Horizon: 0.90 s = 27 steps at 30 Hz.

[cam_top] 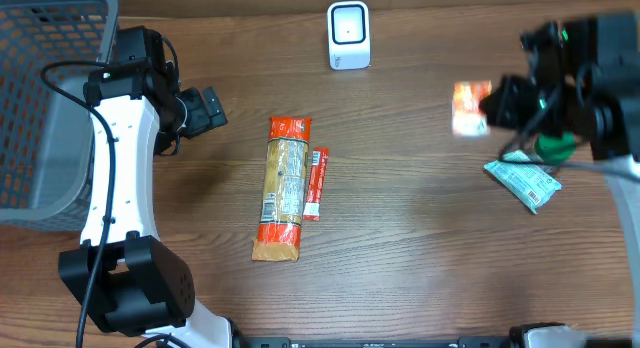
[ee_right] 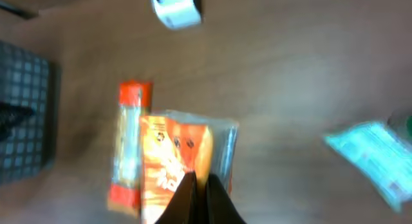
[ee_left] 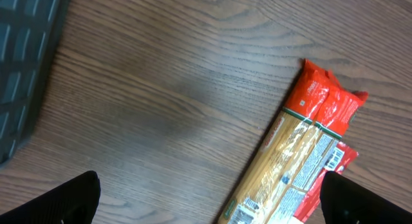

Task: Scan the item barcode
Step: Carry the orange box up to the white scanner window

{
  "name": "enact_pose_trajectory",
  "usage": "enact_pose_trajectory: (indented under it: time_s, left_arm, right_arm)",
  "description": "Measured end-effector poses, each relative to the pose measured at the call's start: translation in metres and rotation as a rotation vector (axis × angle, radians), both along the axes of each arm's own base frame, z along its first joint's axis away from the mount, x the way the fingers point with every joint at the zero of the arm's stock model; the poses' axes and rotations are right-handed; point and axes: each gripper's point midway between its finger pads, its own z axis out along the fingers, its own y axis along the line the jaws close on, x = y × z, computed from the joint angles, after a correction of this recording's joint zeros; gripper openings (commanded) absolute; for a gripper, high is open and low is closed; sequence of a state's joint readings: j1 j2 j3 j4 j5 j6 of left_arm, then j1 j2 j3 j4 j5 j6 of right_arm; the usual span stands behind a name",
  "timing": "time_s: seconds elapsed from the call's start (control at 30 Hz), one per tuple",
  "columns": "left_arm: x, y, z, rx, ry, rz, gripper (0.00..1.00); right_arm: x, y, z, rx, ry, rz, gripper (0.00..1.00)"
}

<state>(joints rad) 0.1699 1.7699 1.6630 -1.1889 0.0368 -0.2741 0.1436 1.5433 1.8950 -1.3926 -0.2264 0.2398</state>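
Observation:
My right gripper (ee_right: 201, 182) is shut on an orange snack packet (ee_right: 170, 156), holding it above the table; in the overhead view the packet (cam_top: 470, 108) hangs blurred, left of the gripper (cam_top: 497, 103). The white barcode scanner (cam_top: 348, 35) stands at the back centre, well left of the packet, and shows at the top of the right wrist view as the scanner (ee_right: 175, 8). My left gripper (ee_left: 209, 211) is open over bare wood, with nothing between its fingers (ee_left: 71, 201). It hovers just left of a long pasta pack (ee_left: 302, 147).
The pasta pack (cam_top: 283, 188) lies mid-table with a thin red stick pack (cam_top: 316, 185) along its right side. A teal packet (cam_top: 522, 181) lies under the right arm. A grey mesh basket (cam_top: 40, 98) fills the left edge.

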Motion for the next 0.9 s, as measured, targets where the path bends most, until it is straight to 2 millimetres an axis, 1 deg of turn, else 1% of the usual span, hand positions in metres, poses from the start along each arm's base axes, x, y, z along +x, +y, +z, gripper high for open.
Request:
enact_pose_trajectory:
  time_s: [0.07,0.13,0.17,0.27,0.33,0.4,0.47,0.5,0.57,0.6,0.73,0.9]
  left_arm:
    - [0.000,0.000,0.000,0.001,0.001,0.000,1.00]
    - [0.000,0.000,0.000,-0.001,0.001,0.000,1.00]
    - [0.000,0.000,0.000,-0.001,0.001,0.000,1.00]
    - [0.000,0.000,0.000,0.000,0.001,0.000,1.00]
    - [0.000,0.000,0.000,0.000,0.001,0.000,1.00]
    - [0.000,0.000,0.000,0.000,0.001,0.000,1.00]
    - [0.000,0.000,0.000,0.000,0.001,0.000,1.00]
    - [0.000,0.000,0.000,0.000,0.001,0.000,1.00]
    - [0.000,0.000,0.000,0.000,0.002,0.000,1.00]
    - [0.000,0.000,0.000,0.000,0.001,0.000,1.00]
    - [0.000,0.000,0.000,0.000,0.002,0.000,1.00]
    - [0.000,0.000,0.000,0.000,0.001,0.000,1.00]
  right_arm:
    - [0.009,0.004,0.009,-0.029,-0.011,0.004,0.04]
    - [0.033,0.007,0.027,-0.063,-0.065,-0.006,0.04]
    - [0.043,0.010,0.033,-0.074,-0.090,-0.007,0.04]
    - [0.074,0.022,0.039,-0.123,-0.172,0.001,0.04]
    - [0.094,0.033,0.031,-0.189,-0.214,0.023,0.04]
    - [0.106,0.040,0.021,-0.254,-0.229,0.045,0.04]
    - [0.124,0.049,0.005,-0.378,-0.257,0.080,0.04]
    - [0.134,0.056,-0.006,-0.448,-0.268,0.105,0.04]
    - [0.147,0.067,-0.014,-0.509,-0.302,0.131,0.04]
    - [0.161,0.079,-0.021,-0.561,-0.342,0.155,0.04]
    - [0.190,0.111,-0.036,-0.636,-0.434,0.223,0.04]
    - [0.218,0.143,-0.055,-0.708,-0.531,0.281,0.04]
